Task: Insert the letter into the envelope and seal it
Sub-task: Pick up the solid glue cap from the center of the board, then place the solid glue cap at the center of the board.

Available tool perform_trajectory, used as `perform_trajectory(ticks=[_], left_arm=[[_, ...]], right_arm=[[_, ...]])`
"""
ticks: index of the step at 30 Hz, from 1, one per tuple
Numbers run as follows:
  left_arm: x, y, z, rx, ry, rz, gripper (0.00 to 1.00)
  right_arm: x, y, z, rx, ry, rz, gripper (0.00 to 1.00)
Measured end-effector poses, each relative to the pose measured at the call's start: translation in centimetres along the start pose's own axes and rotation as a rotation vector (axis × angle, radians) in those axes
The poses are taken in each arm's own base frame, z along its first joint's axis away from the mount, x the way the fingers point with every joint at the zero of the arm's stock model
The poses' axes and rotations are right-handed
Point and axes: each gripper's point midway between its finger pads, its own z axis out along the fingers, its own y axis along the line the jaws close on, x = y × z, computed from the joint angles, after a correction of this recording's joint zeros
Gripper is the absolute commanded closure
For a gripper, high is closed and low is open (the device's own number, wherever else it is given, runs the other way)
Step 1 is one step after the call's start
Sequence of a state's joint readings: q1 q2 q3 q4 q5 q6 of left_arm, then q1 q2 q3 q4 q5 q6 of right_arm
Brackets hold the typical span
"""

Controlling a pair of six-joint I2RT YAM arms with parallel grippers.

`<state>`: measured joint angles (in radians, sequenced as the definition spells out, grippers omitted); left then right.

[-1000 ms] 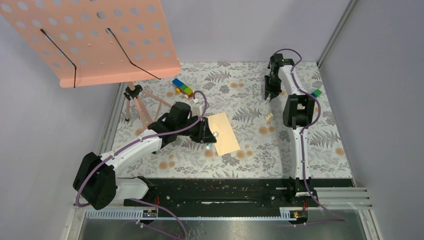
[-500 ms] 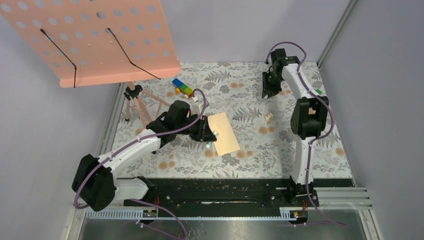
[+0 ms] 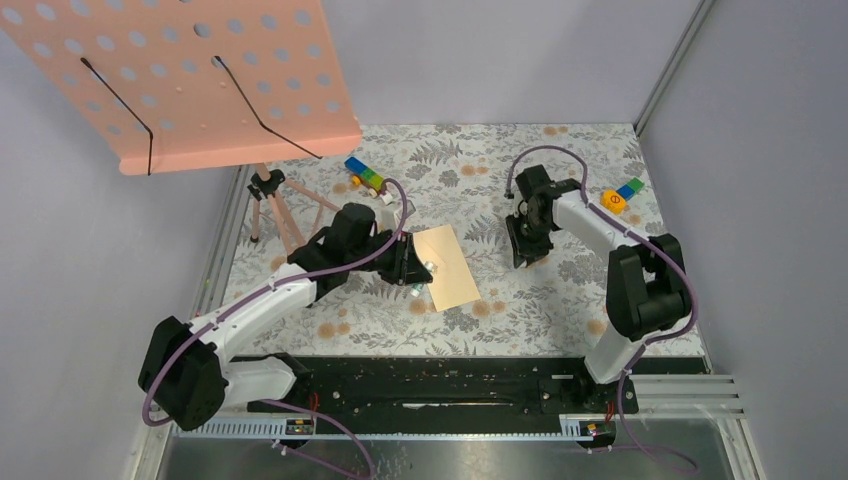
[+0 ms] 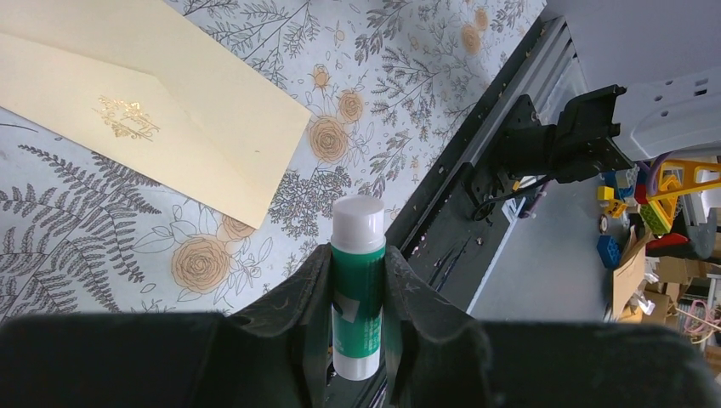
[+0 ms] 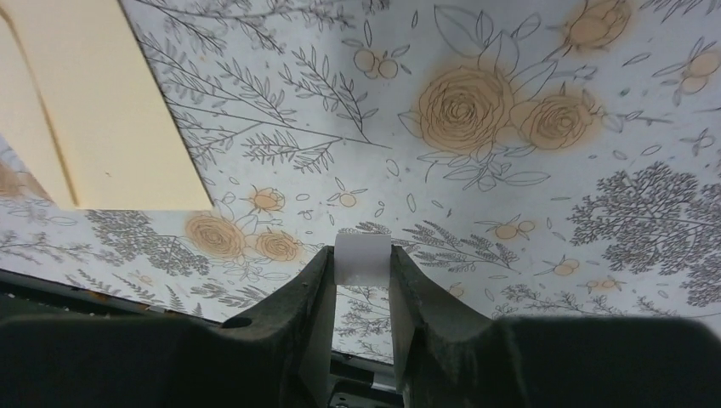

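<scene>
The tan envelope (image 3: 447, 266) lies flat on the floral table mat, flap folded down with a gold emblem (image 4: 127, 117) on it; its corner also shows in the right wrist view (image 5: 110, 110). The letter does not show. My left gripper (image 3: 412, 272) hovers at the envelope's left edge, shut on a green glue stick (image 4: 358, 293) with a white tip. My right gripper (image 3: 524, 254) hangs low to the right of the envelope, apart from it, shut on a small white cap (image 5: 362, 258) pinched at its fingertips.
A pink perforated stand board (image 3: 190, 80) on a tripod (image 3: 275, 205) overhangs the back left. Coloured blocks (image 3: 365, 175) lie behind the left arm, more blocks (image 3: 622, 193) at the far right. A black rail (image 3: 450, 385) runs along the near edge.
The right arm has swung from the far back of the table toward the middle, near the envelope's right side, still holding the white cap. The left arm has barely moved.
</scene>
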<state>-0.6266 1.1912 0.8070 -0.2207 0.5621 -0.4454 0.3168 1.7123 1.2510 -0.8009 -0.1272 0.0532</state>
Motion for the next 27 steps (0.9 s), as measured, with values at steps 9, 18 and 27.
perform_trajectory(ticks=[9,18,27], left_arm=[[0.4,0.4,0.7,0.002,0.025,-0.039,1.00],[0.5,0.4,0.7,0.002,0.026,-0.049,1.00],[0.8,0.6,0.9,-0.001,0.030,-0.056,1.00]], right_arm=[[2.2,-0.1,2.6,0.100,0.011,-0.048,0.73],[1.5,-0.1,4.0,0.124,-0.013,-0.073,0.68],[2.6,0.7,5.7,0.109,0.055,-0.127,0.61]])
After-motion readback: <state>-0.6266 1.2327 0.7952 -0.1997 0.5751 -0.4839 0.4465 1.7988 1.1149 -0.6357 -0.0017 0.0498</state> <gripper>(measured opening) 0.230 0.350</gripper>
